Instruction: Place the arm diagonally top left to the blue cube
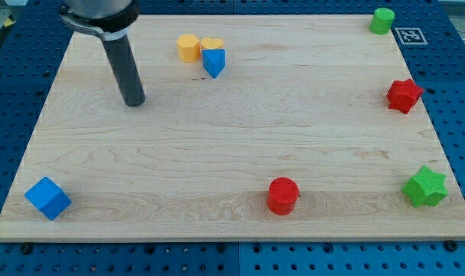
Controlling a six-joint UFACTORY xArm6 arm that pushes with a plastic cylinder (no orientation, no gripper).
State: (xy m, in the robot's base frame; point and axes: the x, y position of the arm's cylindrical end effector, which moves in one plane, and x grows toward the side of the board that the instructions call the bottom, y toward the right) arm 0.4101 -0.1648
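The blue cube point(47, 198) sits at the bottom left corner of the wooden board point(232, 161). My tip point(133, 102) touches the board in the upper left part, well above the cube and to its right. The dark rod rises from it toward the view's top left. The tip touches no block.
A yellow-orange block point(188, 47), a yellow heart point(211, 44) and a blue triangular block point(214, 62) cluster at the top centre-left. A green cylinder point(382, 21) is at top right, a red star point(404, 95) at right, a green star point(426, 187) at bottom right, a red cylinder point(283, 195) at bottom centre.
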